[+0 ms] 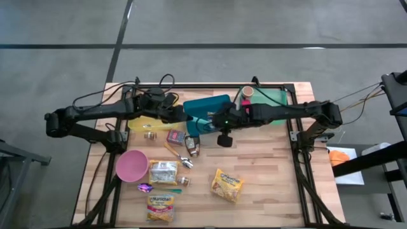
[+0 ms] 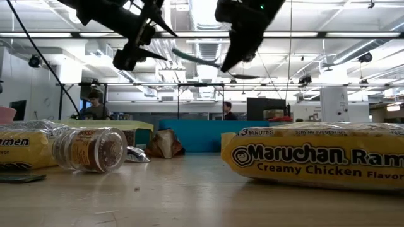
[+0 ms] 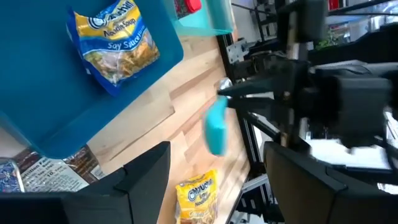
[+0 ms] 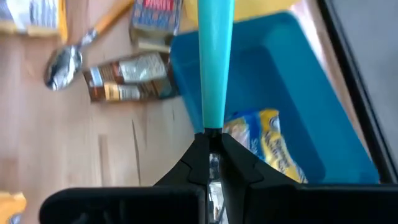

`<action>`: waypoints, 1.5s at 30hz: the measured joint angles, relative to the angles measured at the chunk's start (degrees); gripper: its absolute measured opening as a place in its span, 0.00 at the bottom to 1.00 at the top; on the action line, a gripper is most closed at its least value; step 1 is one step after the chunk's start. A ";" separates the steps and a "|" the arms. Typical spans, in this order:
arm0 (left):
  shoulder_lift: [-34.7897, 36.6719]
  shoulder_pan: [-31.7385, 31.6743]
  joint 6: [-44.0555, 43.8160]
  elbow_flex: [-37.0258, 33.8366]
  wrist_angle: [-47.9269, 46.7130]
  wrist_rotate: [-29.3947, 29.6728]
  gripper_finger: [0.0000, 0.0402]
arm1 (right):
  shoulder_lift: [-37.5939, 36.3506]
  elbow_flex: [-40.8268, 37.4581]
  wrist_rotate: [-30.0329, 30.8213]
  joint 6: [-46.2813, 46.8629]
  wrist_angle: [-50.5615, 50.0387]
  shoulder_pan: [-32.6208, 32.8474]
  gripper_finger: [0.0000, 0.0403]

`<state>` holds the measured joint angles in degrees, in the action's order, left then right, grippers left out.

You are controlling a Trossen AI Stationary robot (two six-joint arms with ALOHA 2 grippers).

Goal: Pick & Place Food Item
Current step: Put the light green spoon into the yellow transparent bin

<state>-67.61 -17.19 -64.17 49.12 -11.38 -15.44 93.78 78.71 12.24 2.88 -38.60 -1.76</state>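
Note:
My right gripper [image 4: 211, 140] is shut on a teal-handled utensil [image 4: 214, 56] and holds it in the air over the near edge of the blue bin [image 4: 286, 68]. A noodle soup pack [image 4: 270, 146] lies flat in the bin. My left gripper [image 3: 216, 152] hangs open above the bin [image 1: 206, 107], facing the right gripper, with nothing between its fingers. On the wood lie a Maruchan ramen pack [image 1: 227, 185], further ramen packs [image 1: 163, 172], a brown packet [image 4: 127, 78] and a jar [image 2: 88, 149]. My right gripper pinches the utensil between its two fingertips at the metal neck [image 4: 214, 163], just where the teal handle ends. The fingers slant down from the table's right side and lie crosswise to the utensil. The handle [image 2: 196, 58] sticks out to one side of the tips, lifted clear.
A pink bowl [image 1: 131, 165] stands near the left front. A metal spoon with an orange handle [image 4: 65, 59] lies by the brown packet. A green board [image 1: 272, 95] and a cup [image 1: 247, 93] are at the far right. People sit in the room behind the table [image 2: 95, 104].

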 joint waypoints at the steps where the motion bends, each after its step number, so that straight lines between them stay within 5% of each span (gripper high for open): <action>1: 0.00 0.00 -0.13 0.01 0.00 0.15 0.65 | 0.00 0.63 0.01 -0.03 -0.01 -0.02 0.02; 9: 0.00 0.00 -0.24 0.02 2.22 0.89 0.61 | 0.04 2.33 -0.03 -1.08 0.39 0.00 0.02; 30: -0.01 -0.04 2.88 0.02 2.89 -1.75 0.13 | 0.09 2.39 -0.21 -1.74 2.86 0.01 0.03; 45: 0.00 -0.06 4.16 0.02 2.17 -0.66 0.12 | 0.09 2.42 -0.08 -0.78 3.40 0.39 0.46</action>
<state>-67.61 -17.26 -60.01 49.15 -9.21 -16.10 93.86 81.12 12.16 2.10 -35.20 -1.37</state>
